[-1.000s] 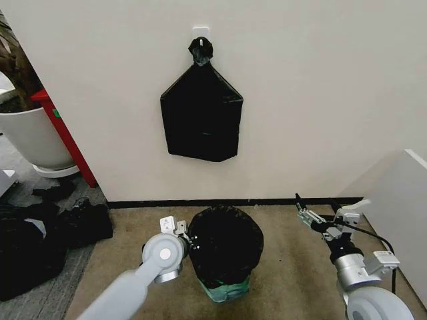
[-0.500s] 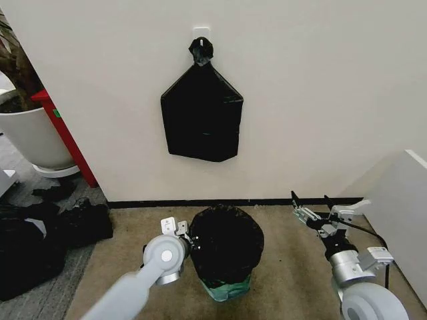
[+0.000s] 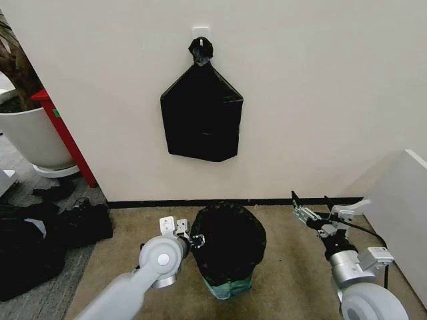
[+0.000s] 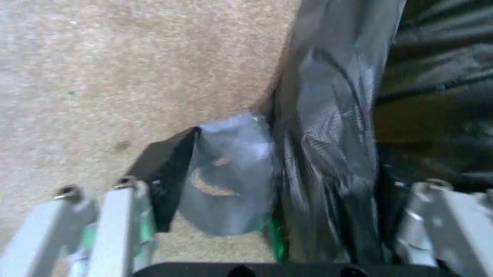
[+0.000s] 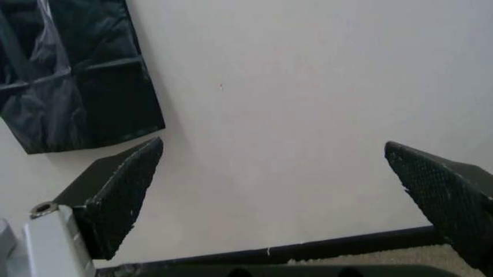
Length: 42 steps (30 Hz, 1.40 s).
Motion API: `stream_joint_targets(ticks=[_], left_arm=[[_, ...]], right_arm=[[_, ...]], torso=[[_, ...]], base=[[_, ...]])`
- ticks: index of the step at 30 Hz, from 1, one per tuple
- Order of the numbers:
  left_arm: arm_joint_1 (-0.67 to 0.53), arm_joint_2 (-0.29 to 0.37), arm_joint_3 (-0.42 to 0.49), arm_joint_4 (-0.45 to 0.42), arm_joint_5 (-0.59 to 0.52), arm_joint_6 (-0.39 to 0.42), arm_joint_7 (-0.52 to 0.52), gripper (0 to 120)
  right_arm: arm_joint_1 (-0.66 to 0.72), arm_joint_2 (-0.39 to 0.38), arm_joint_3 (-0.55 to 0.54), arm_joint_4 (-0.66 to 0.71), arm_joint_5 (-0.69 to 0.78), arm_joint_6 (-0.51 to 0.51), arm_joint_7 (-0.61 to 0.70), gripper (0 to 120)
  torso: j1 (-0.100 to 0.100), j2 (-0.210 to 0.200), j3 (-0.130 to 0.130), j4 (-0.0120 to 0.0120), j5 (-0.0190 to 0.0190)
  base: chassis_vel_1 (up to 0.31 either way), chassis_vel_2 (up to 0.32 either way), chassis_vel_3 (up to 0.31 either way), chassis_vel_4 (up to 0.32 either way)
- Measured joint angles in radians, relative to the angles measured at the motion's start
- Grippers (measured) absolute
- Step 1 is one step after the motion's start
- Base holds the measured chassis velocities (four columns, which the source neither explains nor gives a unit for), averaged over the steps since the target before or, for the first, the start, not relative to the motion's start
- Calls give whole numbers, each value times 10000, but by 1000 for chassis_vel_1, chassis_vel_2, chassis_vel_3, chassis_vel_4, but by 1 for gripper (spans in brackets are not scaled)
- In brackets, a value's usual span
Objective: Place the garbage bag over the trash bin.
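Observation:
The garbage bag point(image 3: 228, 241), crinkly glossy black, is draped over the trash bin, whose greenish base point(image 3: 227, 288) peeks out below it on the carpet. My left gripper point(image 3: 191, 239) sits at the bag's left rim. In the left wrist view the left gripper point(image 4: 269, 193) is open, its fingers point(image 4: 115, 225) spread wide either side of the bag's stretched grey edge point(image 4: 331, 138). My right gripper point(image 3: 310, 203) hangs open to the right of the bin, apart from it. Its dark pads point(image 5: 123, 196) face the bare wall.
A flat black bundle of bags point(image 3: 201, 113) hangs from a wall hook above the bin. A large white plant pot point(image 3: 33, 137) and a red board point(image 3: 63, 133) stand at the left, with dark bags point(image 3: 40, 240) on the floor. A white panel point(image 3: 400, 200) rises at the right.
The left gripper has pushed slightly right against the bag's rim, and the bag-covered bin has shifted a little right. The right gripper has barely moved.

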Motion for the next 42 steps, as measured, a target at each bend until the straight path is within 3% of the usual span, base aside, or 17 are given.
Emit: stream_joint_targets(ticks=[7,15,20,21,22,23,25,26,27,28,32,34,35,39,40,41,42], left_arm=[[385,344,-574,-435,-226,93,-89,100],[740,499,-1100,-1070,-395,59,842,100],[1215,921,-1236,-1244,2045,-1027,3964,100],[1310,1034,-1188,-1231,2895,-1548,4600,100],[1512,1270,-1124,-1088,4574,-2506,5669,100],[1512,1270,-1124,-1088,4574,-2506,5669,100],[1731,1516,-1140,-908,6106,-3455,6538,100],[1760,1548,-1149,-889,6307,-3576,6621,100],[1982,1863,-1326,-828,7680,-4363,6995,100],[2203,2099,-1521,-968,8189,-4611,7128,100],[2775,2493,-1880,-1310,8576,-5094,7438,100],[3368,2619,-2818,-1584,8558,-5353,7787,100],[3368,2619,-2818,-1584,8558,-5353,7787,100],[5485,2217,-5584,-2020,8438,-5833,9616,100],[5665,2168,-5788,-2041,8449,-5864,9732,100],[6631,1848,-6909,-2236,8447,-5990,10207,100],[6631,1848,-6909,-2236,8447,-5990,10207,100]], right_arm=[[188,-1,-238,-53,35,-89,170,100],[246,-49,-462,187,16,-202,384,100],[250,-64,-587,439,-37,-350,572,100],[232,-56,-587,474,-49,-384,585,100],[172,-29,-573,538,-57,-436,594,100],[172,-29,-573,538,-57,-436,594,100],[67,7,-523,603,-64,-482,603,100],[47,11,-514,614,-66,-486,603,100],[-172,55,-426,686,-139,-493,587,100],[-364,88,-382,700,-256,-480,586,100],[-649,122,-373,741,-546,-344,700,100],[-826,181,-369,823,-695,-273,831,100],[-826,181,-369,823,-695,-273,831,100],[-1245,555,-343,1019,-1223,386,1169,100],[-1290,585,-331,1038,-1251,404,1169,100],[-1642,904,-205,1225,-1555,545,1072,100],[-1642,904,-205,1225,-1555,545,1072,100]], torso=[[0,0,0,1,-1],[0,0,-1,0,0],[0,0,-1,1,-1],[0,0,-1,1,-1],[0,0,-2,-1,1],[0,0,-2,-1,1],[0,-1,-1,2,-2],[0,0,-2,2,-3],[0,0,-2,1,-5],[0,0,-2,-1,0],[0,0,-2,-1,-2],[0,0,-3,-1,-2],[0,0,-3,-1,-2],[0,0,-2,0,-2],[0,0,-2,1,-2],[0,0,-2,4,-3],[0,0,-2,4,-3]], base=[[0,0,0,0],[0,0,0,0],[0,0,0,0],[0,0,0,0],[0,0,0,0],[0,0,0,0],[0,0,0,0],[0,0,0,0],[0,0,0,0],[0,0,0,0],[0,0,0,0],[0,0,0,0],[0,0,0,0],[0,0,0,0],[0,0,0,0],[0,0,0,0],[0,0,0,0]])
